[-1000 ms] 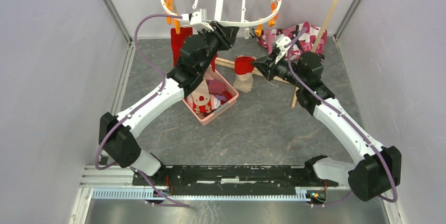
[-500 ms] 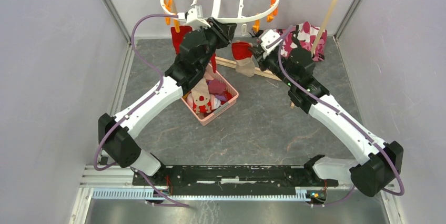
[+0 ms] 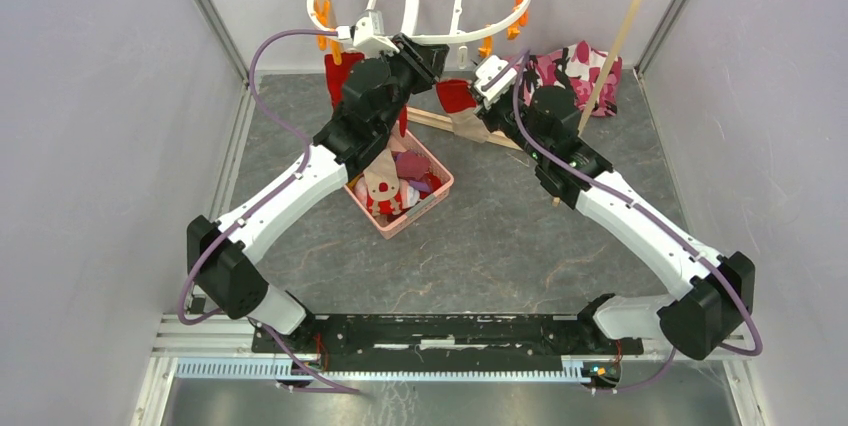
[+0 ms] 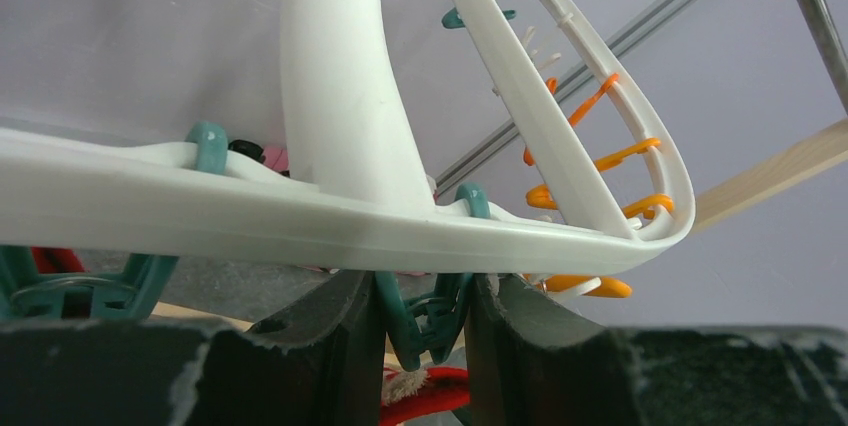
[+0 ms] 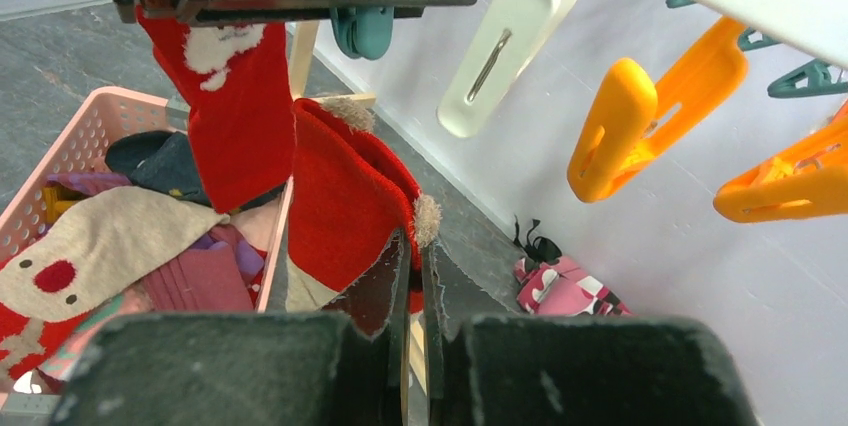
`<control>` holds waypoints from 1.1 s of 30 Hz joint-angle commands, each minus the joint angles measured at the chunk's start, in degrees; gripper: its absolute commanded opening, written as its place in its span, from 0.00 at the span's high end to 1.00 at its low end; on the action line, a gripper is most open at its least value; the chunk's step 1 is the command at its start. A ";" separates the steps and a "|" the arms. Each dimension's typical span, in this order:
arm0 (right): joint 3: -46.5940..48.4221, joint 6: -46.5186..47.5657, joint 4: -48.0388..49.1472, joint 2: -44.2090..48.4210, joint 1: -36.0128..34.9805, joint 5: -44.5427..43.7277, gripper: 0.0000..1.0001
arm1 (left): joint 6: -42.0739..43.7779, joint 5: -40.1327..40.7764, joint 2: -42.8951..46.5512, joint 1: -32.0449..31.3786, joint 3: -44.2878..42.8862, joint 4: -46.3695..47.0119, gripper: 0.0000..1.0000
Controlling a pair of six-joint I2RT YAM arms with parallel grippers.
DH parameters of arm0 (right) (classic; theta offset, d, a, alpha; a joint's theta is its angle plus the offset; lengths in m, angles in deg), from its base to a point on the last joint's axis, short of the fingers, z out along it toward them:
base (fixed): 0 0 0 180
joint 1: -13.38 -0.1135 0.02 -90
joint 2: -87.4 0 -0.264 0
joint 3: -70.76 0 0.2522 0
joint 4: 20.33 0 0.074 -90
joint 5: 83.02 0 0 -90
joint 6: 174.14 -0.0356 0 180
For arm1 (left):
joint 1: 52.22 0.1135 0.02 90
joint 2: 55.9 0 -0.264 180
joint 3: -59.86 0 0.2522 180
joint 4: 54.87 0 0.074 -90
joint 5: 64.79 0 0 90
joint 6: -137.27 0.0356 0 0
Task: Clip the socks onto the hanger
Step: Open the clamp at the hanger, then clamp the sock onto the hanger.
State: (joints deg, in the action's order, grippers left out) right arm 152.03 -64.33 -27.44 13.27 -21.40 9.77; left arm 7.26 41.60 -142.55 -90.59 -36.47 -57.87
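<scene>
My left jaws are clenched on a teal peg [image 4: 418,331] that hangs under the near rim of the hanger [image 4: 250,216], with a finger [image 4: 325,346] pressing in from each side. My right jaws are pinched nearly closed on a red sock [image 5: 345,196], gripping its upper part with the fuzzy cuff pointing up, just below that peg. Beside it a second red sock [image 5: 235,96] with a white pattern hangs down, its top hidden behind the left jaws. Under both sits a pink basket [image 5: 60,146] holding more socks [image 5: 110,236] on the grey tabletop [image 3: 500,236]. A white peg [image 5: 500,46] and orange pegs [image 5: 640,126] dangle to the right, and a patterned cloth [image 3: 585,66] lies by the far wall.
</scene>
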 commanded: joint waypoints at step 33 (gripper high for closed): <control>12.53 0.89 -2.33 -7.67 5.06 20.18 1.00 | -4.62 -1.78 -0.37 0.05 -1.08 4.25 0.98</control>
State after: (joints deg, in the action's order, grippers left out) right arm 160.95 -60.98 -32.12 6.54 -17.86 24.06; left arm 4.44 40.59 -144.36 -90.59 -36.80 -57.56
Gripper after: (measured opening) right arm 0.068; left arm 0.370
